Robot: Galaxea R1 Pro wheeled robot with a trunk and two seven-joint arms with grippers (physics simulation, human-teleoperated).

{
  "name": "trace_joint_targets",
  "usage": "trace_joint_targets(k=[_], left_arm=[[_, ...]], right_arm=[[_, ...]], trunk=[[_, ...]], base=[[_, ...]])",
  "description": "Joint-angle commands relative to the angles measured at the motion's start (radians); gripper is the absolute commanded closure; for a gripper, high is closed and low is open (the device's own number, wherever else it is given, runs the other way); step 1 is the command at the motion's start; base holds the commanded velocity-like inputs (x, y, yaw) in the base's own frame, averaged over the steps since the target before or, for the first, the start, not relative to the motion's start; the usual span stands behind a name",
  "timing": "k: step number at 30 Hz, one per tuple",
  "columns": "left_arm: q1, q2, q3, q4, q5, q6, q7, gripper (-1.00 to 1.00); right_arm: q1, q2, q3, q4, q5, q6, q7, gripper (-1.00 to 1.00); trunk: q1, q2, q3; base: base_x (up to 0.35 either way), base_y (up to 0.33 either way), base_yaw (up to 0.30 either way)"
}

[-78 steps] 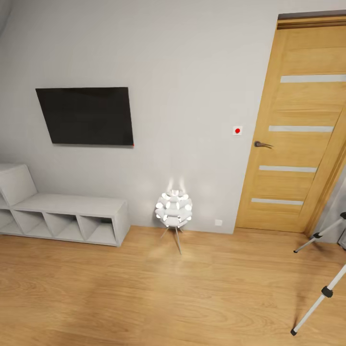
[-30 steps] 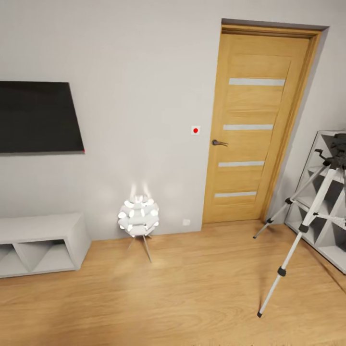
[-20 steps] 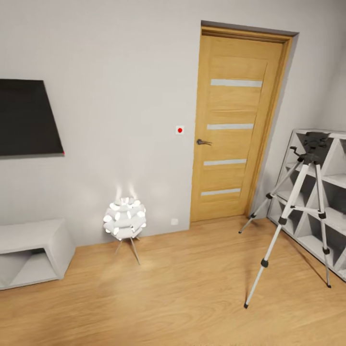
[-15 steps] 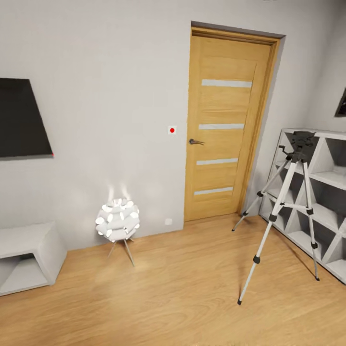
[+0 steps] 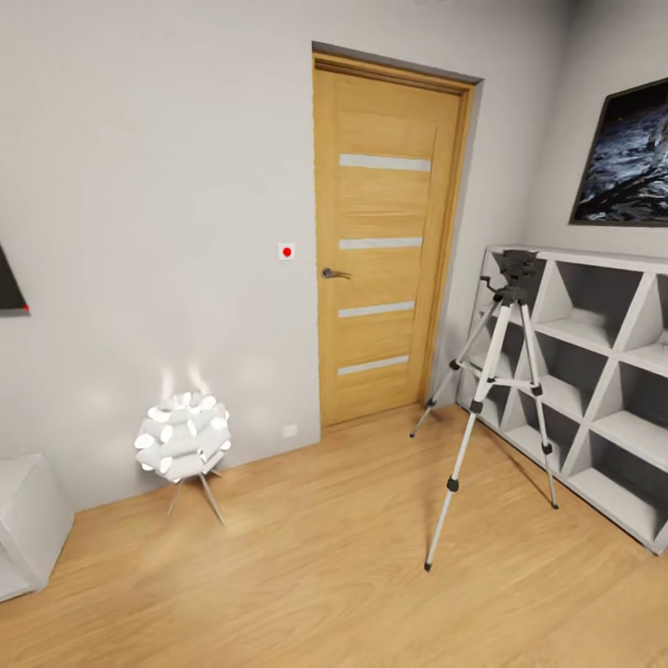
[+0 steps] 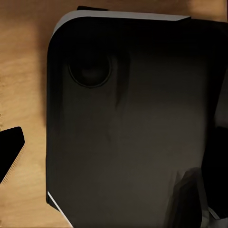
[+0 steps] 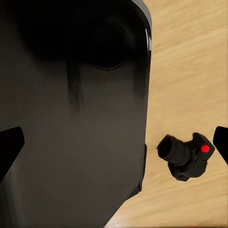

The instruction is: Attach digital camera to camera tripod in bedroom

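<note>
The camera tripod stands on the wood floor at the right of the head view, in front of the white cube shelving. Its black head carries nothing. In the right wrist view the digital camera lies on the plank floor beside my dark base, its lens pointing toward the base and its red dot showing. My right gripper is open, its fingertips far apart and off the camera. My left gripper hangs open over the base, holding nothing.
An oak door with frosted stripes is shut in the grey wall left of the tripod. A white ball lamp on thin legs stands by the wall. A low white shelf sits far left. A dark picture hangs above the shelving.
The head view has swung to the right: the door and lamp slid left, and the tripod came fully into view and the cube shelving partly. Nothing in the room itself moved.
</note>
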Motion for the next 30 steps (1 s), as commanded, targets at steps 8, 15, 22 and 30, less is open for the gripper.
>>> trace_joint_targets(k=[8,15,22,30], left_arm=[[0.000,0.000,0.000,0.000,0.010,-0.002,0.000,-1.00],[0.001,0.000,0.001,0.000,0.010,-0.003,0.000,-1.00],[0.001,0.000,0.001,0.000,0.010,-0.003,0.000,-1.00],[0.000,0.000,0.001,0.000,0.010,-0.003,0.000,-1.00]], right_arm=[[0.000,0.000,0.001,0.000,0.001,-0.003,-0.001,-1.00],[0.000,0.000,0.000,0.000,0.001,-0.003,0.000,-1.00],[0.000,0.000,-0.001,0.000,0.001,-0.003,-0.001,-1.00],[0.000,0.000,-0.001,0.000,0.001,-0.003,-0.001,-1.00]], trunk=[[0.000,0.000,-0.001],[0.000,0.000,-0.001],[0.000,0.000,-0.001],[0.000,0.000,-0.001]], base=[[0.000,0.000,-0.290],[-0.087,0.000,-0.290],[-0.293,0.000,-0.286],[-0.125,0.000,-0.260]])
